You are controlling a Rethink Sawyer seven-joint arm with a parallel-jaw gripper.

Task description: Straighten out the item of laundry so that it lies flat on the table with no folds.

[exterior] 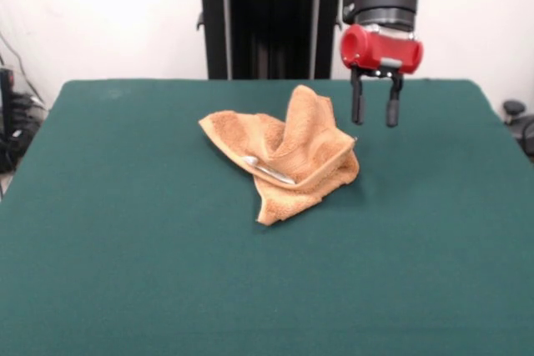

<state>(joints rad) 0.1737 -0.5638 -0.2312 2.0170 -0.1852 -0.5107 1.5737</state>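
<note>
Inspecting progress, we find the orange hand towel (288,160) heaped in folds mid-bench (100,273), nothing yet flattened; gripper (375,121) fingers (357,106) apart, empty, toward the far edge.

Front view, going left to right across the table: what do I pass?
Bare green table → crumpled towel, peaked and folded → gripper, open and empty, above the table just right of the towel.
</note>
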